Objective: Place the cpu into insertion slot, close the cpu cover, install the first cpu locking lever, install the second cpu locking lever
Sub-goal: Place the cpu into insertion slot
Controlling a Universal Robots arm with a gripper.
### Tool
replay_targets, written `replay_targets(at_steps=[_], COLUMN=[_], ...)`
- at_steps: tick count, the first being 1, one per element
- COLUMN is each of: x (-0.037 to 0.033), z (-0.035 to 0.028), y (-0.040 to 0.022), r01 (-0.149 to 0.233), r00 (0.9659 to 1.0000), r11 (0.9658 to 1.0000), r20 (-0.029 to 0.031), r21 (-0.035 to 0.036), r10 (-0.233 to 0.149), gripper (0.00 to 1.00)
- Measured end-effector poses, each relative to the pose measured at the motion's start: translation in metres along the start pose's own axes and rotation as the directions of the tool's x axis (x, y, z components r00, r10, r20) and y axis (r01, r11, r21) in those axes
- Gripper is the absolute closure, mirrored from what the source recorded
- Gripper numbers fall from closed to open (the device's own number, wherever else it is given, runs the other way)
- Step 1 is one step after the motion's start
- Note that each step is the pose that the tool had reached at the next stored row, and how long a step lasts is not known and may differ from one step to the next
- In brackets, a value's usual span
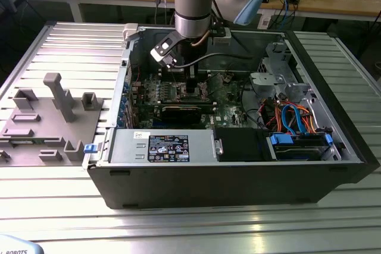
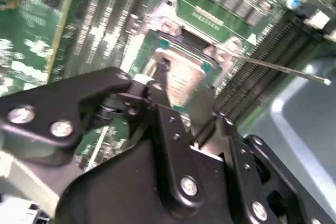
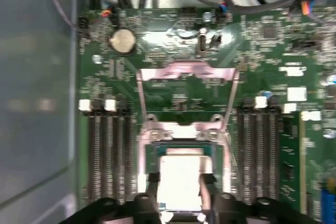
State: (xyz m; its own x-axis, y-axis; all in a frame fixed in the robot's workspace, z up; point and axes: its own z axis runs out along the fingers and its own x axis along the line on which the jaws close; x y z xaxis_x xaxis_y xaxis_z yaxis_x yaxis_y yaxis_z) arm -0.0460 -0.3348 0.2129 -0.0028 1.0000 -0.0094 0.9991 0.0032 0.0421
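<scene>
The small flat square cpu [image 3: 181, 169] with its silvery-grey metal top sits directly between my fingertips, straight under the black two-fingered gripper [image 3: 180, 181]. Being square, it has no long axis to favour. The fingers [image 3: 152, 179] are still closing and, as I judge it, do not have hold of the chip. It lies squarely in the dark square insertion slot [image 3: 181, 149] with its metal rim; I cannot tell whether it is seated. The thin silvery hinged cpu cover [image 3: 186, 70] stands swung open just beyond the slot. Long black memory slots [image 3: 107, 156] flank it on both sides on the green motherboard [image 1: 178, 96].
</scene>
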Motion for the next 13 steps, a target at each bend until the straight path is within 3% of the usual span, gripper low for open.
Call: replay_targets(at_steps=[1, 2, 5, 13], x=[0.0000, 0.0000, 0.0000, -0.0014], z=[0.0000, 0.0001, 0.0005, 0.0061], y=[0.0000, 0.0000, 0.0000, 0.0040], r01=[0.006, 0.024, 0.112, 0.120], r00=[0.9998, 0.9992, 0.9934, 0.9924], r11=[1.0000, 0.9997, 0.9937, 0.9928], r20=[0.0173, 0.0308, 0.0280, 0.0289], r21=[0.0000, 0.0001, -0.0009, 0.0047], r10=[-0.006, -0.024, -0.112, -0.120], gripper=[0.65, 0.71, 0.89, 0.89])
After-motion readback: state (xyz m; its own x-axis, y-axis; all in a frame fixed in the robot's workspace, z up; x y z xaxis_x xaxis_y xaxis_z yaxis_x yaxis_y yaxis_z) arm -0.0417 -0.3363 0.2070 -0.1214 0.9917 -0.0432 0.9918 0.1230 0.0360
